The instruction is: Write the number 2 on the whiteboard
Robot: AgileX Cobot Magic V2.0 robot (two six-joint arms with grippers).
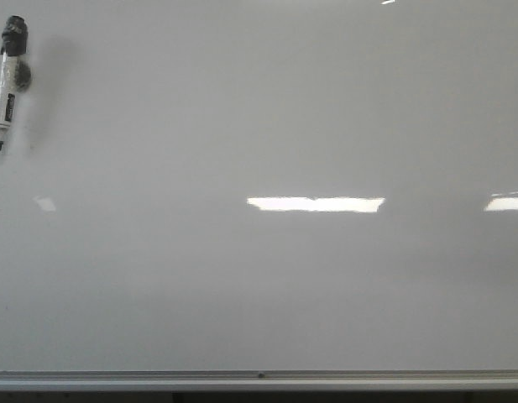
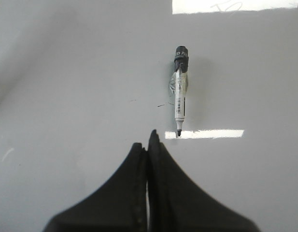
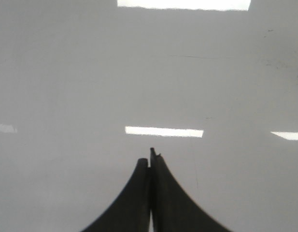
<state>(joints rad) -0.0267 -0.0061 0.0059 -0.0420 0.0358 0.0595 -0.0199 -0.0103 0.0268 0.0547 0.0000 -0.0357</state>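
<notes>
We find the board (image 1: 267, 285) bearing no 2 yet, the marker (image 1: 7, 80) parked tip-down at its upper left for pickup, and both the left claw (image 2: 149, 137) and right claw (image 3: 151, 155) closed, empty.

Left wrist view. Left gripper (image 2: 149, 140): black fingers pressed together, no gap at the tips, nothing between them. Whiteboard (image 2: 71, 87) fills the frame, glossy grey-white. A marker (image 2: 180, 89) sits on the board beyond the fingertips, apart from them: dark cap end away from the gripper, white labelled barrel, dark tip pointing toward the gripper side. The tip meets the edge of a bright light reflection (image 2: 211, 134). A short faint dark stroke (image 2: 161, 105) lies just beside the barrel. No legible digit.
</notes>
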